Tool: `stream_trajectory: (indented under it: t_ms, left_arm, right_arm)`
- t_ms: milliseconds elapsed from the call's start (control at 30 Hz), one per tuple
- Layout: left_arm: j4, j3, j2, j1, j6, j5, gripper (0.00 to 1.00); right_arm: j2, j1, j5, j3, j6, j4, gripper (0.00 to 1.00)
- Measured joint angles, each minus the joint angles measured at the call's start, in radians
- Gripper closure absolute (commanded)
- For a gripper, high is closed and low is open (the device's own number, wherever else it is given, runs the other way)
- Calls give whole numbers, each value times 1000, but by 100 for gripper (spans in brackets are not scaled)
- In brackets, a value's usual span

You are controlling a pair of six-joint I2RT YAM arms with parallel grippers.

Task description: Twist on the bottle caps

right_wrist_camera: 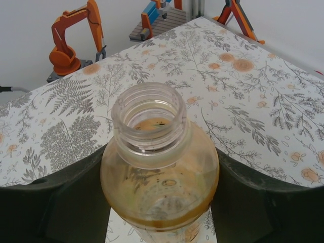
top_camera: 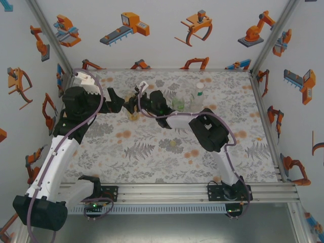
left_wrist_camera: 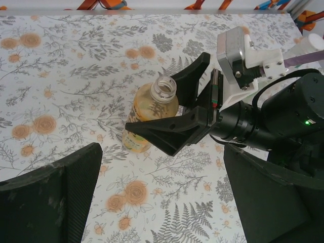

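Small white round plastic cap (top_camera: 200, 86) looks to sit on a tall clear bottle (top_camera: 197, 101) at the back, well apart from the uncapped clear plastic bottle of amber liquid (right_wrist_camera: 152, 152). Your right gripper (right_wrist_camera: 162, 172) hugs that open one at the shoulders, and your left gripper (left_wrist_camera: 162, 202) is spread wide, empty. Hold it dead upright and firm, then send the left for a cap.

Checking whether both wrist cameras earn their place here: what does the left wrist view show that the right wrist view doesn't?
Left wrist view: the black fingers of the left gripper, spread wide apart, and the right arm's black wrist with a green light, seen from outside. Right wrist view: a close look down the open threaded neck of the clear plastic bottle of yellow-orange liquid, plus an orange robot-arm print on the wall. Both: that uncapped bottle, the right gripper with fingers close on either side of it, contact unclear, and the floral-patterned tabletop.
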Motion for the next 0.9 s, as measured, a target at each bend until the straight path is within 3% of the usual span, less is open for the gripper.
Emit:
stream_trajectory:
  t_ms: [300, 600, 900]
  left_arm:
    - [6, -3, 0, 0, 4, 26, 3]
    - [49, -36, -5, -2, 16, 72, 3]
    - [143, -39, -2, -33, 16, 232, 2]
  right_arm:
    - [-85, 1, 2, -85, -3, -12, 51]
    - [-359, 1, 12, -270, -12, -73, 53]
    - [-621, 1, 31, -375, -10, -284, 55]
